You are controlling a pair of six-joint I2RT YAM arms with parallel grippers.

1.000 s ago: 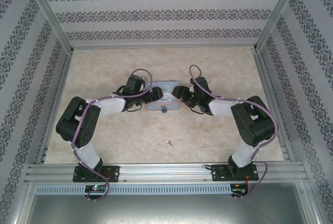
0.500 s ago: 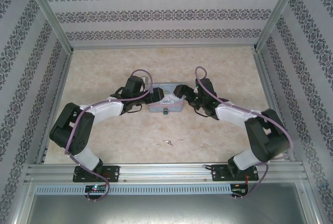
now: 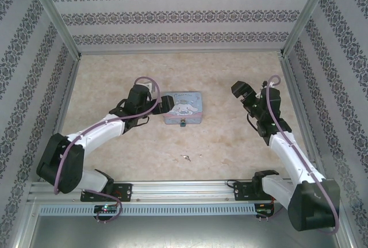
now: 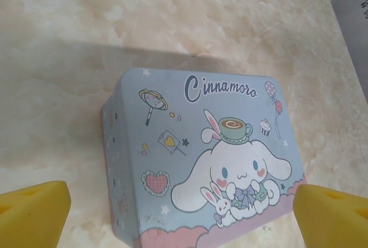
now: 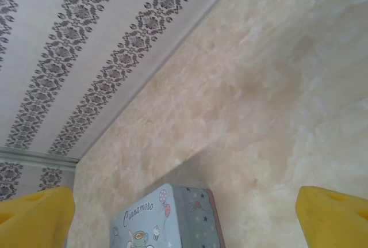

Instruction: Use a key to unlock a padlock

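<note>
The tiny dark blue padlock point(image 3: 182, 123) hangs at the near edge of the light-blue cartoon tin point(image 3: 183, 106). The small silvery key point(image 3: 186, 157) lies alone on the table, well in front of the tin. My left gripper point(image 3: 163, 105) sits at the tin's left end; in the left wrist view its yellow fingertips point(image 4: 32, 213) stand wide apart with the tin's lid point(image 4: 213, 167) between them, so it is open. My right gripper point(image 3: 242, 91) is raised to the right of the tin, apart from it. Its yellow fingertips point(image 5: 334, 214) are spread, and it is open and empty.
Patterned walls with metal posts point(image 3: 294, 23) close in the marble-look table point(image 3: 144, 150) on three sides. The right wrist view looks over the tin's corner point(image 5: 172, 216) toward the back wall point(image 5: 98, 41). An aluminium rail point(image 3: 184, 189) runs along the near edge.
The right arm has swung away from the tin's right end, out to the right and up. The left arm has drawn back a little and up, its gripper staying by the tin's left end.
</note>
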